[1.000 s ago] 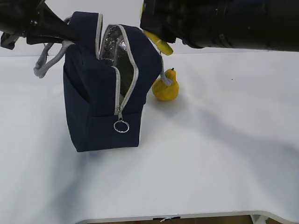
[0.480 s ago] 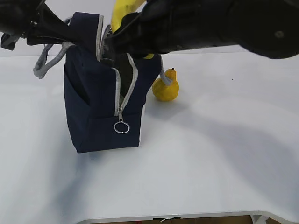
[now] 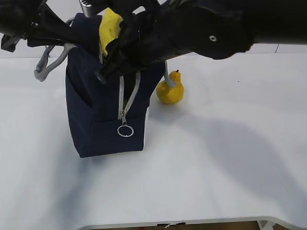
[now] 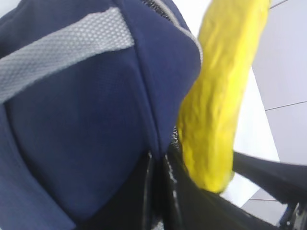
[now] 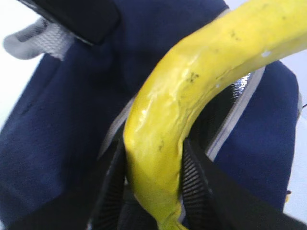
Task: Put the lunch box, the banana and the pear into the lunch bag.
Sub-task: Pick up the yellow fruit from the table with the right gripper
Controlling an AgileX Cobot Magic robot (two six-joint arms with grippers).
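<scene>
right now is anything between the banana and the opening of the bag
Nothing visible. The right gripper holds the banana right over the lunch bag, and the left gripper keeps its unzipped top open.

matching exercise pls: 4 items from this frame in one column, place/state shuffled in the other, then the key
Things
1. curved yellow banana
2. squat yellow-orange pear
3. boxy navy-blue fabric lunch bag
4. metal ring zipper pull

Places or states
A. stands upright on the white table, top unzipped
B. hangs at the bottom of the grey zipper on the near side
C. gripped between black fingers of the right gripper, over the bag's opening
D. sits on the table beside the bag, on its far right

Pairs: 1-C, 2-D, 3-A, 4-B
</scene>
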